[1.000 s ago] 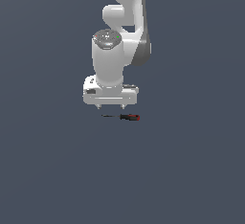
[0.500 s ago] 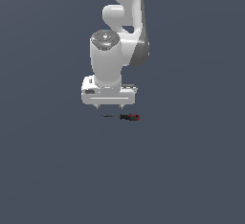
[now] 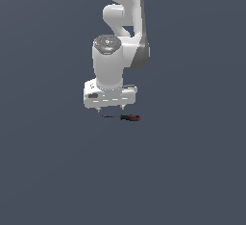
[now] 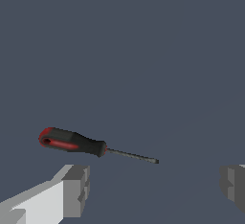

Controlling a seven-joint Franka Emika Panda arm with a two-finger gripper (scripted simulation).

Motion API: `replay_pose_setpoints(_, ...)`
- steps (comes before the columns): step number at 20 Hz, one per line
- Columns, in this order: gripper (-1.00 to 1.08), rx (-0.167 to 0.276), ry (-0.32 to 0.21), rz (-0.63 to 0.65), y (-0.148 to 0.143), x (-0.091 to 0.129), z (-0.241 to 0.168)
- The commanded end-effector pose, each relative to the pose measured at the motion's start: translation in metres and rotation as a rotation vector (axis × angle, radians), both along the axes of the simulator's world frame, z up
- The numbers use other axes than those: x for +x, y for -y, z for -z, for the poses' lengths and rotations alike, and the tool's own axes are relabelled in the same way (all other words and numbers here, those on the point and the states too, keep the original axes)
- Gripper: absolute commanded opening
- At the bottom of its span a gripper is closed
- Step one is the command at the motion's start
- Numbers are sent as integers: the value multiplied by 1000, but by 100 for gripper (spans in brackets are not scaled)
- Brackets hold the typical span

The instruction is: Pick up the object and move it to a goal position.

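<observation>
The tiny screwdriver (image 3: 124, 117) lies flat on the grey floor, its thin dark shaft pointing to the exterior view's left and its black handle with a red end to the right. In the wrist view the screwdriver (image 4: 83, 144) shows whole, just beyond the fingertips. My gripper (image 3: 110, 108) hangs pointing down, just above and slightly behind the screwdriver, not touching it. It is open and empty, with its two fingers (image 4: 72, 189) spread wide apart.
The white arm (image 3: 122, 31) rises behind the gripper to the top of the exterior view. The plain grey floor (image 3: 192, 171) spreads all around; no other object shows.
The gripper and arm have shifted only slightly. The screwdriver has not moved.
</observation>
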State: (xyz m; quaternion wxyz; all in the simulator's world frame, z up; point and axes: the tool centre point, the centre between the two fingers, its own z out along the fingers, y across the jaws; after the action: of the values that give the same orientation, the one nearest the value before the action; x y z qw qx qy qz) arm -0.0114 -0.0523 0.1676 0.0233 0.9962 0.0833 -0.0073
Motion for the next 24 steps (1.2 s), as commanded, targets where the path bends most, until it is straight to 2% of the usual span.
replay_pose_setpoints(1,100,0,-3,-56,-1,-2,5)
replay_pose_setpoints(24,100,17,-29,-715,-17,-23,60)
